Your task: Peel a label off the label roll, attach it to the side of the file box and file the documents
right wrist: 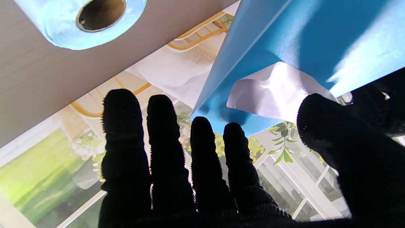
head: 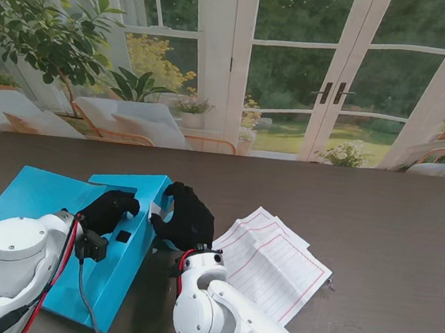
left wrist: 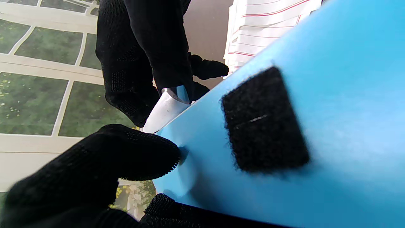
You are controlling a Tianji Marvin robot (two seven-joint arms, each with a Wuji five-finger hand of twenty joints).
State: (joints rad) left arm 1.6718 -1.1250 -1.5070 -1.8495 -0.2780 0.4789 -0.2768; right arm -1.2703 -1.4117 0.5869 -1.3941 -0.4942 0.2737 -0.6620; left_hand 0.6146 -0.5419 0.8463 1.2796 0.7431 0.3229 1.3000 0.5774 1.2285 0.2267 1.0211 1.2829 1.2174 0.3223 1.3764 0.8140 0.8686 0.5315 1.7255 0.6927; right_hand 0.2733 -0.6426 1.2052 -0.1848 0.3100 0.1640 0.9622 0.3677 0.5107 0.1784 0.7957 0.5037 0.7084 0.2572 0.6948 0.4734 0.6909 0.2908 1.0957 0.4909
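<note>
The blue file box (head: 52,196) lies opened flat on the left of the table. My left hand (head: 110,210) is shut on its raised right panel, with thumb (left wrist: 126,152) and fingers pinching the blue sheet (left wrist: 332,126) beside a black velcro square (left wrist: 262,120). A white label (right wrist: 272,91) lies partly on the box's side, one end curling up. My right hand (head: 187,214) is at that edge with its thumb (right wrist: 319,117) on the label and its four fingers (right wrist: 164,133) stretched out apart. The label roll (right wrist: 95,15) lies on the table beyond the fingers, hidden in the stand view.
A fanned stack of ruled documents (head: 276,260) lies to the right of my right hand. The dark table (head: 391,224) runs on to the right and far side. Windows and garden stand behind it.
</note>
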